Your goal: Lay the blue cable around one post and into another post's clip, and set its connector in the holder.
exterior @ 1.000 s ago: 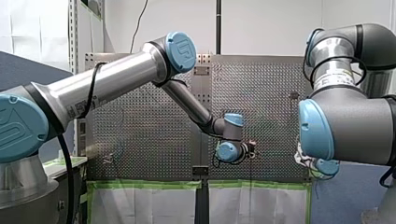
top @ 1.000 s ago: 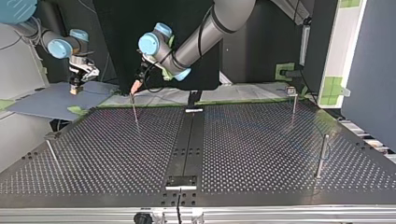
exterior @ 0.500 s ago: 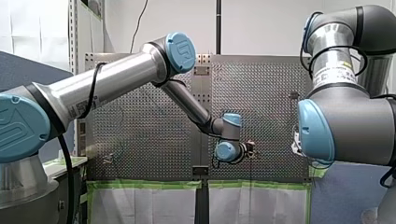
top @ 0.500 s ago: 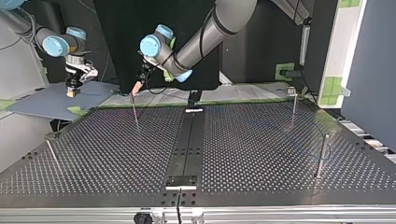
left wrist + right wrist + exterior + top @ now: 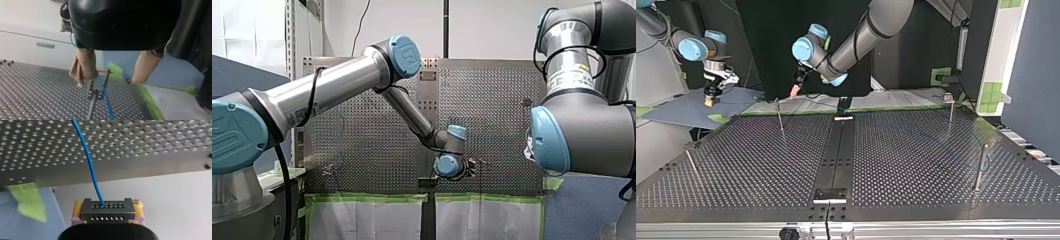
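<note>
In the right wrist view my right gripper (image 5: 107,218) is shut, its yellow pads clamping a black connector (image 5: 107,210). The blue cable (image 5: 87,160) runs from the connector out over the perforated table (image 5: 150,142). In the top view this gripper (image 5: 710,100) hangs off the table's far left corner. My left gripper (image 5: 112,80) is open, beige pads apart with nothing between them. Below it the blue cable (image 5: 107,100) passes a clip post (image 5: 95,93). In the top view my left gripper (image 5: 796,91) hovers just right of a thin post (image 5: 780,115).
More thin posts stand at the top view's far right (image 5: 950,107), near right (image 5: 981,165) and near left (image 5: 691,162). A small black plate (image 5: 831,194) sits on the centre strip at the near edge. Green tape (image 5: 786,112) lines the far edge.
My left gripper has drifted off the far-left post's top toward the top view's right. My right gripper has shifted slightly further left, still holding the connector.
</note>
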`<state>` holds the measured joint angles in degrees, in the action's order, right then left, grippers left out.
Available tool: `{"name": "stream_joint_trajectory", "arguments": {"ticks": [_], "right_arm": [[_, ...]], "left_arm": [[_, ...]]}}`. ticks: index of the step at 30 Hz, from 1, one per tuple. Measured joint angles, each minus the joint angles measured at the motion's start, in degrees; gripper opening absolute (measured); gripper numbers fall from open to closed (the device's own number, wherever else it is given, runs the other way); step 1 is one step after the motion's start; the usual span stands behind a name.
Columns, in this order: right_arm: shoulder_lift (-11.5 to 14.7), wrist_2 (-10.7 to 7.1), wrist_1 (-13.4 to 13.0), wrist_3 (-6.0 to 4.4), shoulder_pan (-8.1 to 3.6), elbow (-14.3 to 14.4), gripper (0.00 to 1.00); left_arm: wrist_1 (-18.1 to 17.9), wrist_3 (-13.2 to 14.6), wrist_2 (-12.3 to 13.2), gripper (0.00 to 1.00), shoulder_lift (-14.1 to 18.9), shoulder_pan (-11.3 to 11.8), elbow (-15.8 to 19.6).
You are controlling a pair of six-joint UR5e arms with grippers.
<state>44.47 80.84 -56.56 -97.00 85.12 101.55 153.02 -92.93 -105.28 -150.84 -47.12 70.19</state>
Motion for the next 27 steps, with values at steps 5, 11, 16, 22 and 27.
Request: {"name": "stream_joint_trajectory", "arguments": {"ticks": [5,11,16,22,27], "right_arm": [[-0.95,-0.02,-0.27,0.41,0.12,0.00,0.00],[-1.14,-0.06,-0.41,0.44,0.16,-0.01,0.00],[-1.23,-0.18,-0.74,0.27,0.16,0.00,0.00],[-1.29,-0.24,-0.82,0.17,0.17,0.01,0.00],[-1.33,-0.30,-0.81,-0.07,0.23,0.01,0.00]], "left_arm": [[0.03,1.18,0.09,1.00,0.72,-0.10,0.86],[1.48,1.64,-0.24,1.00,2.89,-0.79,1.53],[2.27,1.69,-0.50,1.00,5.47,-0.84,3.69],[1.03,1.77,-1.58,1.00,8.95,-0.76,7.10],[-1.44,1.20,-3.26,1.00,11.91,-0.69,10.07]]}}
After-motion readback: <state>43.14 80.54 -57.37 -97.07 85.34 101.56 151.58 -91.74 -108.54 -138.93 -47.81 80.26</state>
